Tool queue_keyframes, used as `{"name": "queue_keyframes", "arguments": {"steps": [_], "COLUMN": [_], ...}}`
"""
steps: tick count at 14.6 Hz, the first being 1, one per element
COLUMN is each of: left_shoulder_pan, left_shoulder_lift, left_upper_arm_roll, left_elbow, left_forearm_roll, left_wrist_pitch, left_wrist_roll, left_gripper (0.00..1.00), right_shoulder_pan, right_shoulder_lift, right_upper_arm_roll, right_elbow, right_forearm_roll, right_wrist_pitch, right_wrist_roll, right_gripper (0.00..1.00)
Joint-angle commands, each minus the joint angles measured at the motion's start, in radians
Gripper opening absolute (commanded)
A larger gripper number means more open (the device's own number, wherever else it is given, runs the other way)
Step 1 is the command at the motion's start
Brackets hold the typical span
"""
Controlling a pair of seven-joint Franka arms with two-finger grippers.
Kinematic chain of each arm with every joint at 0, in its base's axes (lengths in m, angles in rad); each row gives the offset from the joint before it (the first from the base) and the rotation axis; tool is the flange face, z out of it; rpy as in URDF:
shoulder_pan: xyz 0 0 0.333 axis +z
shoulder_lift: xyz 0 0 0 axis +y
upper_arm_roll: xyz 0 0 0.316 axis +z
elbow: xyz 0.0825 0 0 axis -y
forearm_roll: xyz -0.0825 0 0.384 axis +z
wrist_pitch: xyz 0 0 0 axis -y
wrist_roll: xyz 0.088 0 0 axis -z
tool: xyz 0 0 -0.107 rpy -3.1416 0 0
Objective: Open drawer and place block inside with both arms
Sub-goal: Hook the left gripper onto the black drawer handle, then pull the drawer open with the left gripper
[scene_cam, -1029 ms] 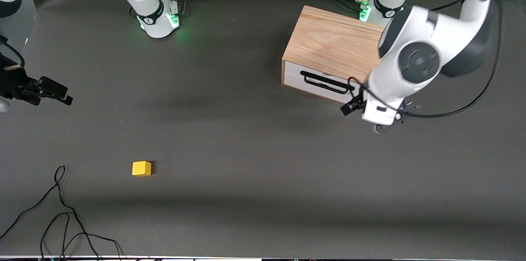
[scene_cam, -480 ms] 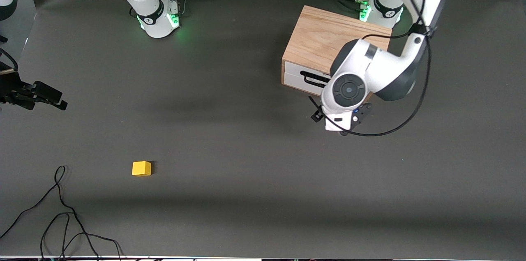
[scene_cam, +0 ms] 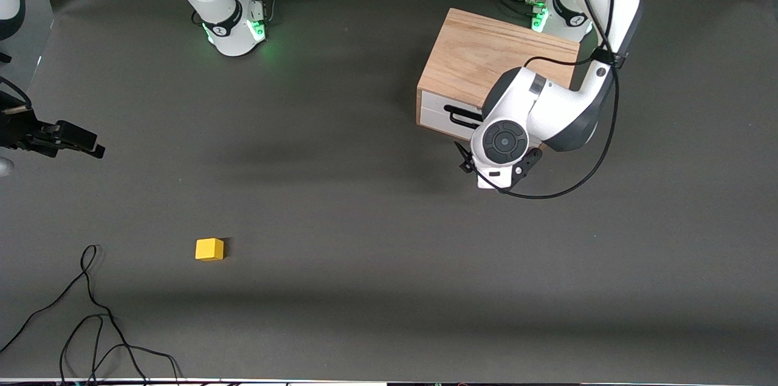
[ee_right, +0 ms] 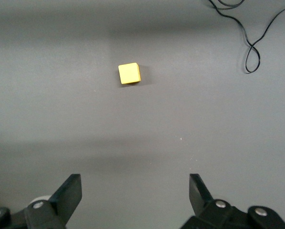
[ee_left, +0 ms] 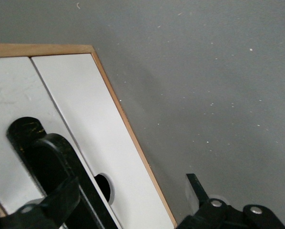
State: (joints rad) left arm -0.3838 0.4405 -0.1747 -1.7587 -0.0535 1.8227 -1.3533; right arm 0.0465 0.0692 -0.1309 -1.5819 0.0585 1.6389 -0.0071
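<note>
The light oak cabinet [scene_cam: 486,55] stands near the left arm's base. Its white drawer [scene_cam: 439,115] is shut, with a black wire handle [scene_cam: 460,113]. My left gripper [scene_cam: 495,158] hangs just in front of the drawer, mostly hidden under its wrist. In the left wrist view it is open [ee_left: 128,195]: one finger overlaps the handle [ee_left: 47,157], the other is over the table. The yellow block [scene_cam: 209,249] lies on the mat toward the right arm's end. My right gripper [scene_cam: 70,140] is open and empty in the air, with the block [ee_right: 129,73] ahead of it [ee_right: 135,191].
Loose black cables [scene_cam: 91,313] lie on the mat near the front camera at the right arm's end, and also show in the right wrist view [ee_right: 249,38]. The grey mat [scene_cam: 340,203] covers the table. The arm bases [scene_cam: 234,24] stand along the top.
My left arm has swung from the cabinet's outer end across to the drawer front, and its wrist now covers part of the handle. My right gripper has shifted only slightly.
</note>
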Motion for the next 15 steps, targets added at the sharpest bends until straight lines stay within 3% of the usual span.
{"name": "queue_keyframes", "arguments": {"steps": [1,12,13,14,15], "left_shoulder_pan": [-0.01,-0.017,-0.017,-0.017,-0.015], "left_shoulder_lift": [-0.031,-0.043,-0.036,-0.029,-0.025], "left_upper_arm_roll": [0.006,-0.012,-0.012,-0.012,-0.012], "left_elbow": [-0.065,-0.053,-0.054,-0.053,-0.053], "left_forearm_roll": [-0.012,-0.019,-0.017,-0.017,-0.017], "left_wrist_pitch": [0.023,-0.029,-0.02,-0.013,0.01], "left_wrist_roll": [-0.033,-0.112,-0.107,-0.098,-0.099], "left_gripper": [1.0,0.98,0.87,0.51,0.1], "right_shoulder_pan": [0.006,0.01,0.01,0.012,0.012], "right_shoulder_lift": [0.011,0.05,0.058,0.063,0.07], "right_upper_arm_roll": [-0.007,0.004,0.004,0.004,0.004], "right_elbow": [0.019,0.03,0.031,0.033,0.037], "right_forearm_roll": [0.003,0.003,0.003,0.003,0.003], "right_wrist_pitch": [-0.005,0.064,0.067,0.068,0.073], "right_wrist_roll": [0.007,-0.002,-0.004,-0.004,-0.002], "right_gripper": [1.0,1.0,1.0,1.0,1.0]}}
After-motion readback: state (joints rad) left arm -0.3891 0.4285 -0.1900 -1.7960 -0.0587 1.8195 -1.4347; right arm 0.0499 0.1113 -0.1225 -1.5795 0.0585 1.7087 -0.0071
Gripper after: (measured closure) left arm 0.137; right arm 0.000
